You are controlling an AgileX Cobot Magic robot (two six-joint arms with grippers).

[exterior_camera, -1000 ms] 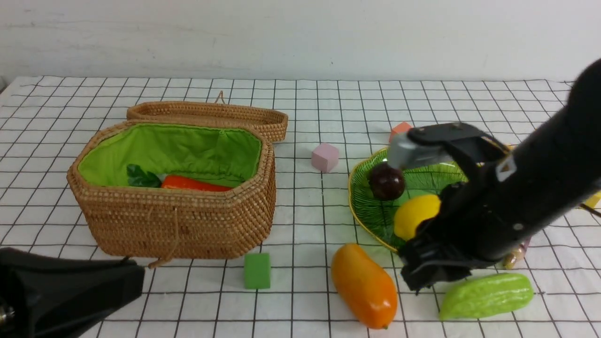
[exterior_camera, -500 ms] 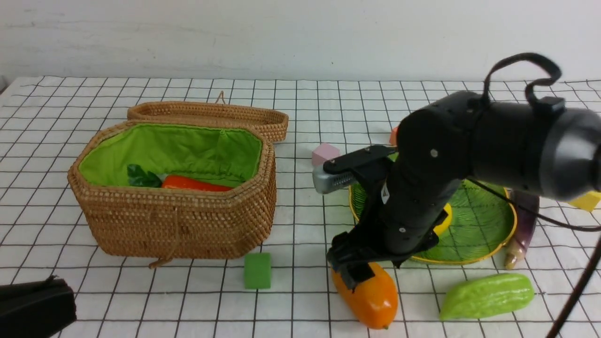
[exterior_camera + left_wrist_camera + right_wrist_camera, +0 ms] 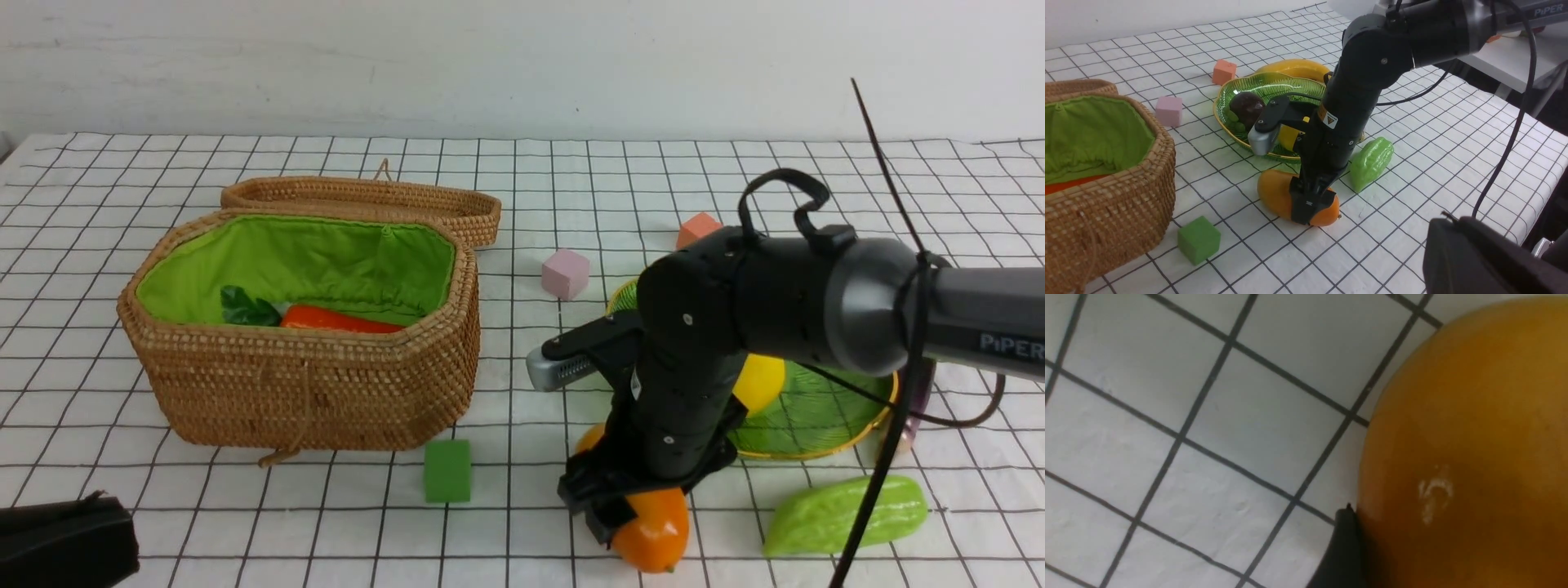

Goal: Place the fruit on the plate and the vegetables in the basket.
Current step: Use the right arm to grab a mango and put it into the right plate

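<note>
The mango (image 3: 653, 531) lies on the checked cloth just in front of the plate (image 3: 816, 408), off its left end. The right gripper (image 3: 612, 502) is down over the mango's middle. In the right wrist view one dark fingertip (image 3: 1345, 547) touches the fruit's side, but I cannot tell whether the jaws are clamped on it.

The plate holds the lemon (image 3: 759, 380) and the mangosteen (image 3: 1246, 107), side by side toward its left end; the rest of the dish is bare. The banana (image 3: 1294, 66) lies against the plate's far rim, outside it. The gourd (image 3: 849, 514) rests in front of the plate, toward its right. The eggplant (image 3: 918, 396), mostly hidden by the arm, is just beside the plate's right rim.

Well to the plate's left stands the basket (image 3: 310, 384), its lid (image 3: 367, 200) folded back. Inside, on the green lining, lies the carrot (image 3: 339, 320) with a green leafy vegetable beside it.

A pink cube (image 3: 565, 273) sits left of the plate, an orange cube (image 3: 696, 229) behind it, and a green cube (image 3: 447, 470) in front and to the left.

The left gripper (image 3: 65, 539) is far to the plate's left, nearer the robot. Its dark body shows, and its jaws are shut, empty.
</note>
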